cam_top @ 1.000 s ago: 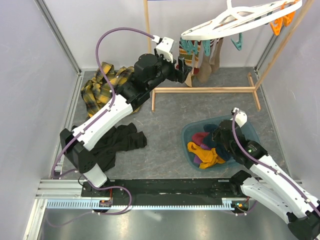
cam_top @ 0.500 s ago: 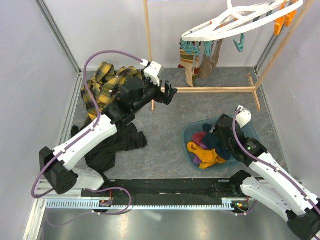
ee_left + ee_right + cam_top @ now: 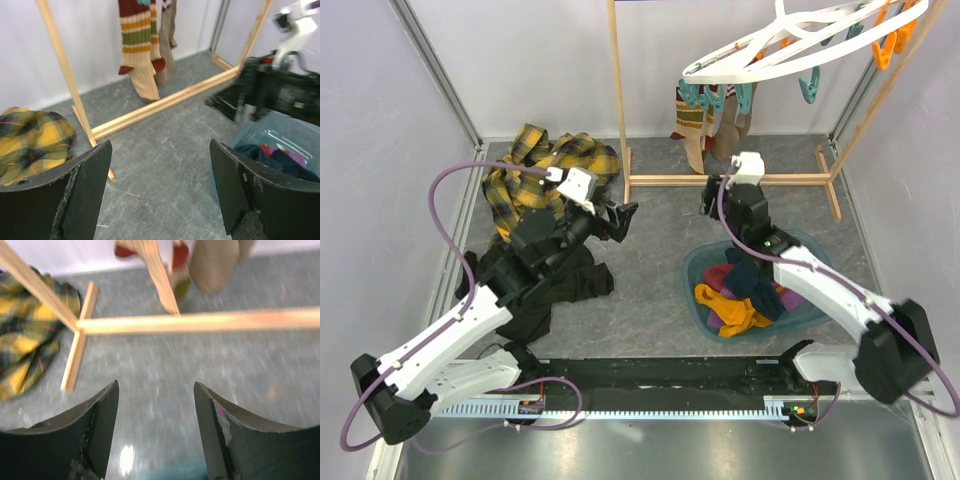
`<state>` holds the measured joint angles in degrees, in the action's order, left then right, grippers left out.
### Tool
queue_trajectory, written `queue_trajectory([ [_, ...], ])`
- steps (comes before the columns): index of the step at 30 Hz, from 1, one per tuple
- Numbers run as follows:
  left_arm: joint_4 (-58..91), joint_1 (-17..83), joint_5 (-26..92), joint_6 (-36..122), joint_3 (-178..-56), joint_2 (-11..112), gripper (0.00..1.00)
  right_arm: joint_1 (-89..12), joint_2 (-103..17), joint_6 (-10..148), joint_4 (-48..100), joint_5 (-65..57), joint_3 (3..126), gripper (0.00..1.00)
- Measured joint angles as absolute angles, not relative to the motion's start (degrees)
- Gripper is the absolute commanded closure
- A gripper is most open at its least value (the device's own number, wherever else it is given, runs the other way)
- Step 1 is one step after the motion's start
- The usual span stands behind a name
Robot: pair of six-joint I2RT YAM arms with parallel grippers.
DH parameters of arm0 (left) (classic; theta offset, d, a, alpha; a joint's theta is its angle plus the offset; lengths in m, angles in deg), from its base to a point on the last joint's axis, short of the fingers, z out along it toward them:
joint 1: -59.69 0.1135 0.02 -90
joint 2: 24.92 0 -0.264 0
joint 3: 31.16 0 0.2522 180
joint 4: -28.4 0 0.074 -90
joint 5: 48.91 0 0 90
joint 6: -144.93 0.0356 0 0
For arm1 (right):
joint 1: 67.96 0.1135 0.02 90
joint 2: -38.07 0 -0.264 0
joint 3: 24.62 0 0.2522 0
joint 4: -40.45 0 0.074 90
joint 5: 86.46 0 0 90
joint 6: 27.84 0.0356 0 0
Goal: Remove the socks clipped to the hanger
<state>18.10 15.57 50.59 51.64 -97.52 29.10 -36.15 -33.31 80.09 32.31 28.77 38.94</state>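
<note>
Hovering above the grey floor (image 3: pixel 650 265), my left gripper (image 3: pixel 624 221) and right gripper (image 3: pixel 706 198) both gape wide, holding nothing. Striped and beige socks (image 3: pixel 705 125) hang clipped to the white hanger (image 3: pixel 770 55); more lie in the teal tub (image 3: pixel 691 272).

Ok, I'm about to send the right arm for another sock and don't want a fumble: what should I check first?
1. Jaws of the right end effector apart, nothing between them: ok.
2. The left end effector open, empty and away from the hanger: ok.
3. Socks left to take: ok; the striped sock and the beige sock hang clipped.
4. Path to them: cannot tell; the wooden bar crosses ahead, and the right wrist view is blurred.
5. The bin in place for drops: ok.
</note>
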Motion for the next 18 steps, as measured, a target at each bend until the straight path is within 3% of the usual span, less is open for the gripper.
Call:
queue_trajectory([
  [6, 21.6, 14.5, 55.6, 53.4, -95.0, 24.3, 0.14, -40.7, -49.3, 74.1, 44.9, 20.9, 47.5, 0.27],
  [10, 23.2, 14.4, 57.6, 54.2, -94.3, 22.9, 0.14, -42.7, -57.3, 70.8, 49.5, 17.6, 53.6, 0.19],
  [18, 23.8, 14.3, 58.7, 54.5, -94.2, 22.7, 0.14, -43.1, -68.3, 70.8, 55.2, 19.2, 64.6, 0.08],
])
